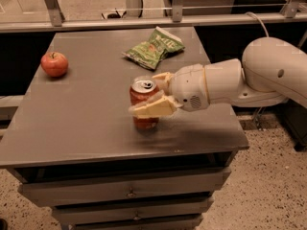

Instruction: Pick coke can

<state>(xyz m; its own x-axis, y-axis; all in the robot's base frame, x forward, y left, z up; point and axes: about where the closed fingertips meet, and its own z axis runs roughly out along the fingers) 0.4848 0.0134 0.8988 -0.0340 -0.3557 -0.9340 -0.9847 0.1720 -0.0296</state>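
Observation:
The coke can (145, 121), red with a silver top, stands upright near the table's front middle. My gripper (145, 95) reaches in from the right and is closing around it. One pale finger (152, 108) crosses the can's front and the other (162, 77) sits behind its top. The can's base is at or just above the tabletop; I cannot tell which.
A red apple (54, 63) sits at the table's left. A green chip bag (154, 47) lies at the back middle. The grey table (86, 123) has drawers (129, 193) below its front edge. My white arm (268, 73) spans the right side.

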